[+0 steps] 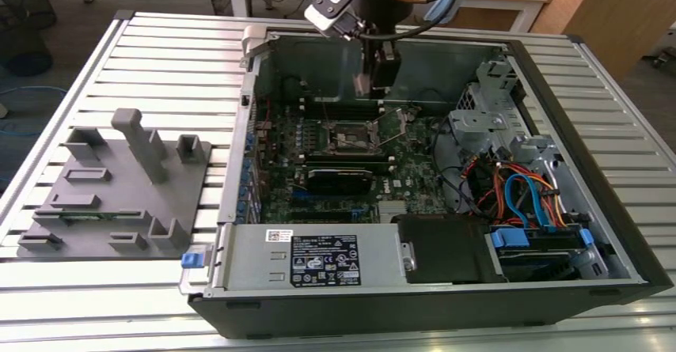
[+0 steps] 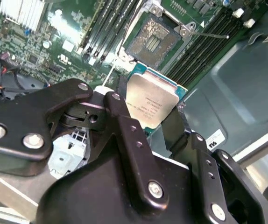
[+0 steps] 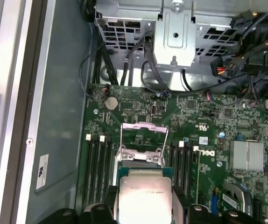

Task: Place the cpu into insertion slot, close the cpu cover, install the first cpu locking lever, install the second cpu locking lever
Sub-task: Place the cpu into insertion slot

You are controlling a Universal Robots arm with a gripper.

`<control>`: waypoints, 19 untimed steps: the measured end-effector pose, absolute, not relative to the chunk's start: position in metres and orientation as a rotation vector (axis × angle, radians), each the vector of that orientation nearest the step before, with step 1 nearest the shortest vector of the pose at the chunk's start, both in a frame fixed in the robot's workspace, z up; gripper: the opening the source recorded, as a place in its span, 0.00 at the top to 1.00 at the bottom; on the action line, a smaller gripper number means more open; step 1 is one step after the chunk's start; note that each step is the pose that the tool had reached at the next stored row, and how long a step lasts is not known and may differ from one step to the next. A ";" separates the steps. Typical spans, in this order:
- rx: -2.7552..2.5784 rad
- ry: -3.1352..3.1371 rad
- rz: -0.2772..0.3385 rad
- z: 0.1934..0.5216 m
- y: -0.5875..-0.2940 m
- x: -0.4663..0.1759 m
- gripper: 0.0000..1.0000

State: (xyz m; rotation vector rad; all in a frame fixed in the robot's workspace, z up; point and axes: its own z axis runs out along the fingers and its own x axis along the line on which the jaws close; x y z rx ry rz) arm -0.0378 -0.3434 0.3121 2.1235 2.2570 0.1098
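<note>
Cpu [image 2: 151, 100] is clamped at its edges between the gripper's [image 2: 148, 115] fingers, off the board. The bare insertion slot [image 2: 155, 39] lies ahead and below. The placing step seems underway, and seating calls for squaring the cpu over it.

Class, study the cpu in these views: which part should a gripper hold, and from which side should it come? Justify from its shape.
Probably best: hold two opposite thin edges of the cpu, coming from above its silver top. It is a flat square, so the edges give parallel faces and the underside is left free. The gripper holds it this way.
</note>
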 end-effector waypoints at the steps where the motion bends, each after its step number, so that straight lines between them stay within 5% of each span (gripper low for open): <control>1: 2.126 2.254 0.110 0.310 -0.343 -0.038 0.46; 19: 2.189 2.190 0.108 0.293 -0.342 -0.042 0.46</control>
